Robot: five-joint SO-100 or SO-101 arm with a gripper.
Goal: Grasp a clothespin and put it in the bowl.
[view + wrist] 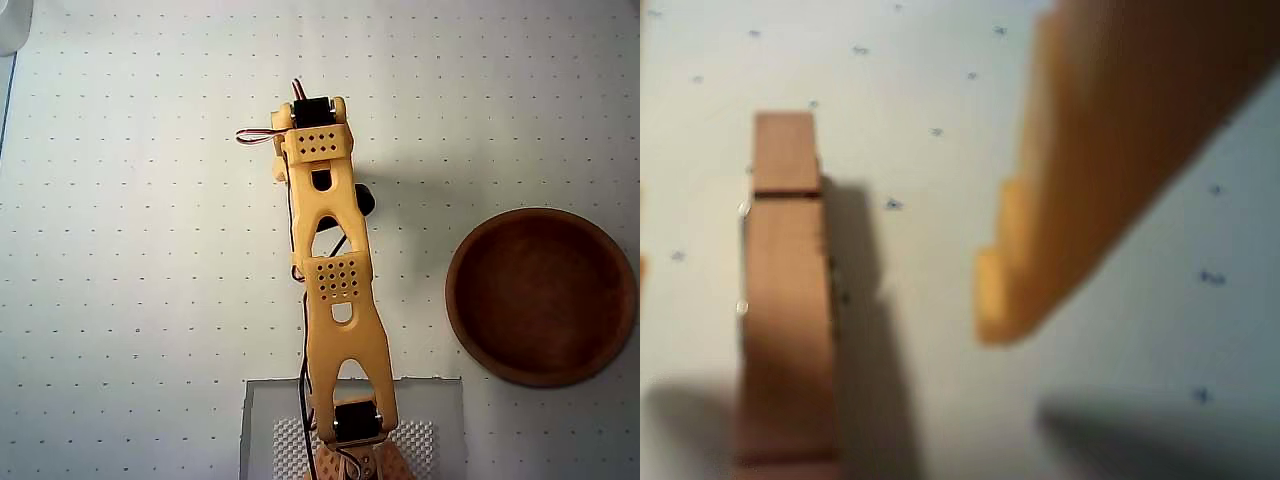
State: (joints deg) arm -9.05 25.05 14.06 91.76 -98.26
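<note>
In the wrist view the pale wooden clothespin [785, 300] lies flat on the white dotted surface, lengthwise up the left of the picture. My gripper [815, 300] is open and low over it. One yellow finger [1090, 170] stands well to the right of the clothespin, apart from it. Only an orange sliver at the left edge hints at the other finger. In the overhead view my yellow arm [335, 280] reaches up the middle and hides both gripper and clothespin. The reddish-brown wooden bowl [540, 295] sits empty at the right edge, well away from the wrist.
A white dotted mat [120, 250] covers the table. The arm's base stands on a clear plate [262, 420] at the bottom edge. A pale object [12, 25] shows at the top left corner.
</note>
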